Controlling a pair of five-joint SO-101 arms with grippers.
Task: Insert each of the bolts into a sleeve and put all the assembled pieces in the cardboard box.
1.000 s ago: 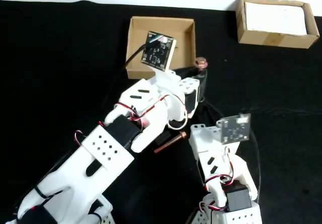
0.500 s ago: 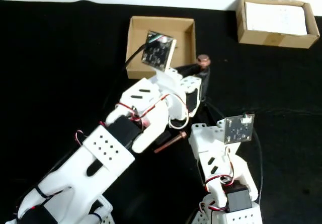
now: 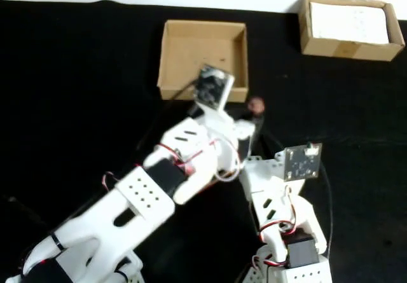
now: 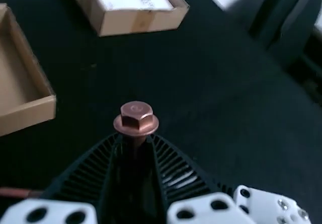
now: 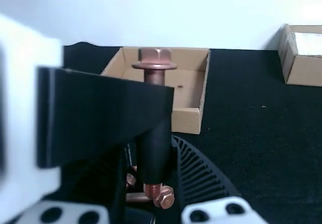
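My left gripper [image 4: 135, 148] is shut on a copper bolt just under its hex head, and the bolt [image 4: 136, 119] sticks out of the top of a black sleeve held upright. In the high view this assembled piece [image 3: 255, 105] hangs just off the near right corner of the open cardboard box [image 3: 202, 48]. The box holds nothing. My right gripper [image 5: 156, 176] is shut on the sleeve, under the left arm. Loose copper bolts [image 5: 160, 198] lie on the table just beyond the sleeve's foot.
A second cardboard box [image 3: 350, 25] holding a white block stands at the far right. The table is covered in black cloth. The left arm [image 3: 172, 175] stretches diagonally across the middle, and the right arm [image 3: 276, 200] rises near the front edge.
The left arm has moved down a little with the bolt, pushing it into the sleeve, still near the box's corner. It now covers the loose bolt on the table. The right arm has barely moved.
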